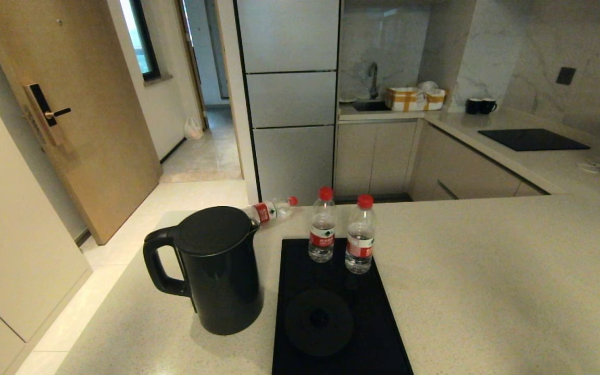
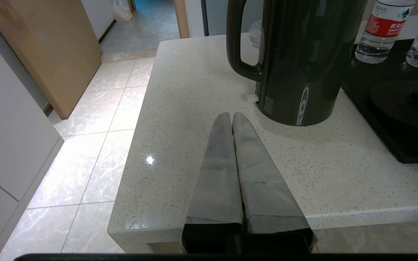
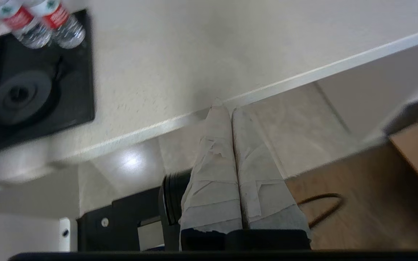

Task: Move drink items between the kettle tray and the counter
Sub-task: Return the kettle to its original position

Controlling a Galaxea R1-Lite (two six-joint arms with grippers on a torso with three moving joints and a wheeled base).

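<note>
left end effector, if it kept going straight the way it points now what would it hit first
Most likely the kettle. The shut left end effector hovers over the counter, aimed at the kettle's lower body near the handle. Nothing lies between them, though how high it rides is unclear.
</note>
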